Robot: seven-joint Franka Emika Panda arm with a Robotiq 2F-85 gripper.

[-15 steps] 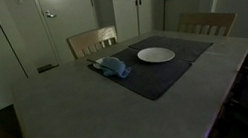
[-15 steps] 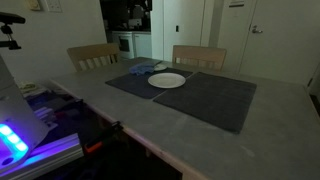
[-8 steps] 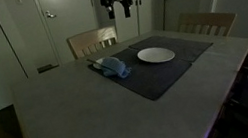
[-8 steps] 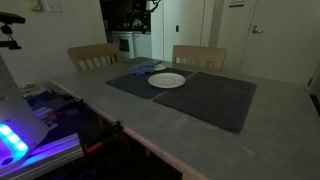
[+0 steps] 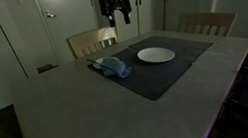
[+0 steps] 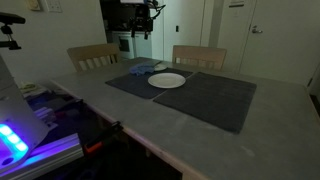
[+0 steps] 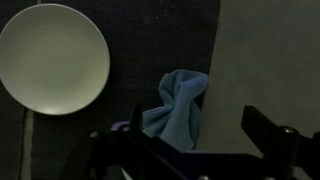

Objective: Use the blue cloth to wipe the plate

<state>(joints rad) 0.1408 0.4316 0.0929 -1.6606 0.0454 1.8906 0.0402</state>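
One gripper (image 5: 118, 16): hangs high above the far edge of the surface, well clear of everything on it; its fingers are spread wide and hold nothing.
Fingers in the wrist view: two dark fingers (image 7: 268, 130) come in along the bottom of the picture, far apart, with the cloth showing between them.
Surface (image 5: 72, 118): a pale grey tabletop, seen in both exterior views.
Mats (image 5: 171, 74): two dark rectangular mats lying flat on the surface, side by side with a narrow gap between them, along the far edge where the chairs stand.
Plate (image 5: 156, 55): round, white and bare, flat on the mats, towards the far edge of the surface.
Blue cloth (image 5: 114, 67): crumpled in a loose heap at one end of the mats, near the plate but apart from it; in the wrist view a strip of dark mat shows between the two, and the cloth's outer side reaches the mats' border with the bare grey top.
Chairs: two light wooden chair backs rise behind the far edge, one (image 5: 92, 41) just behind the cloth, one (image 5: 206, 23) near the far corner.
Doors: pale closed doors (image 5: 46, 26) stand behind the chairs.
Writing: a small pale sign (image 6: 237, 3) sits on the wall beside a door in an exterior view, too small to read.
Lit gear: purple-glowing equipment (image 6: 20, 135) sits beside the near corner of the surface in an exterior view.
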